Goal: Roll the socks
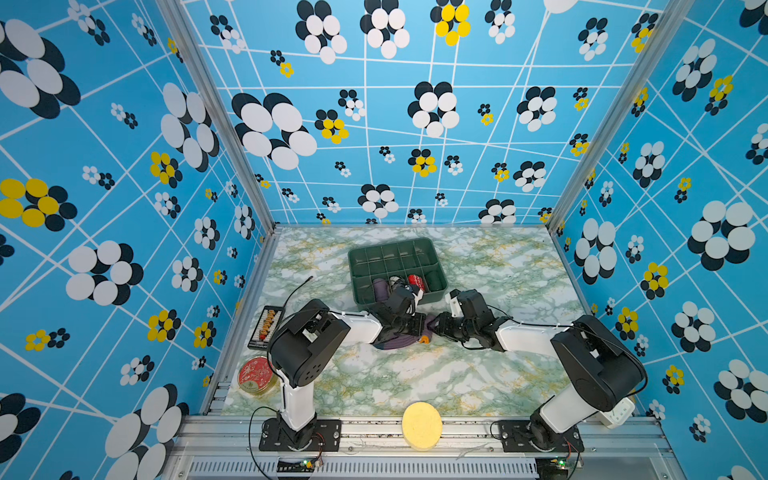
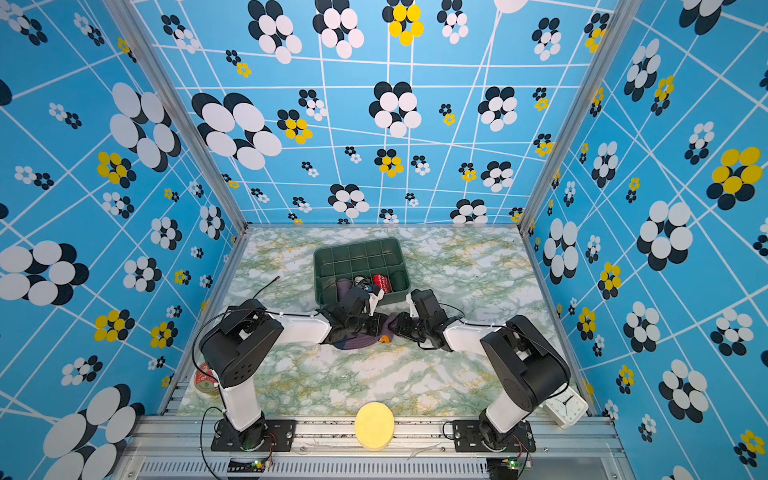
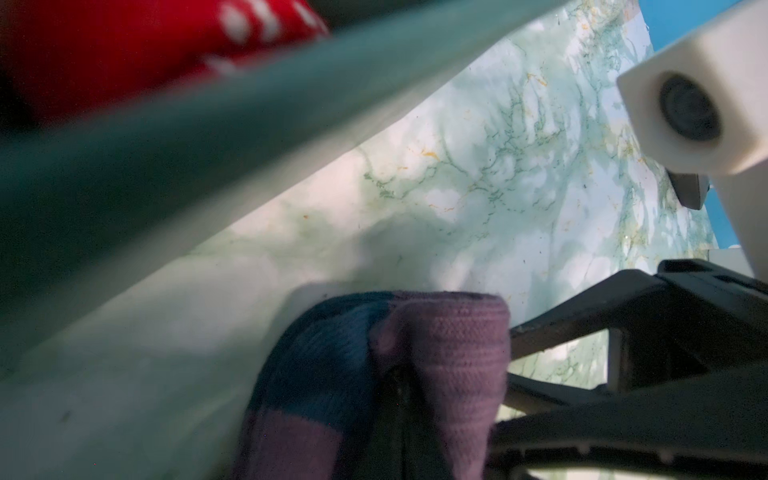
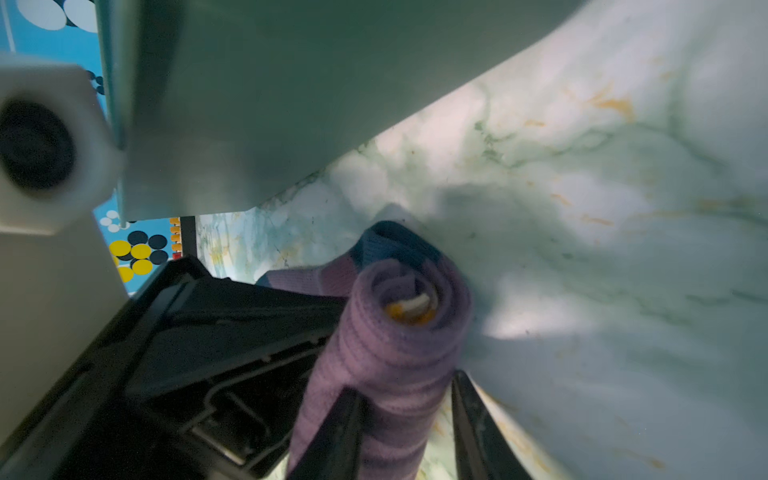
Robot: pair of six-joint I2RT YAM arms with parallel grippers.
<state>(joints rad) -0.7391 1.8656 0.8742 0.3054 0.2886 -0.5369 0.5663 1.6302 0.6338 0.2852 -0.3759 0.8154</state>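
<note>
Finds the socks (image 1: pixel 399 344) on the tabletop (image 1: pixel 415 374), just in front of the green tray (image 1: pixel 352 270), wound into a purple roll with the orange cuff at its core and a dark blue patch at one end. Shows the left end effector (image 1: pixel 409 328) closed, seemingly pinching bunched fabric. Shows the right end effector (image 4: pixel 401 386) with jaws either side of the roll; pressing or slack, cannot tell. Risks from here, as a judgement: unwinding of the springy knit on any loosening before a tuck; stretching the roll apart through opposed tugs from both sides; knocking the nearby tray wall and disturbing the red bundle (image 1: pixel 417 281) inside; a clash of two wrists working so close together. Offers no brand, label or legible writing anywhere: only a white pattern on the red tin (image 1: pixel 257 374), and a clock (image 2: pixel 567 405) face too small to read.
</note>
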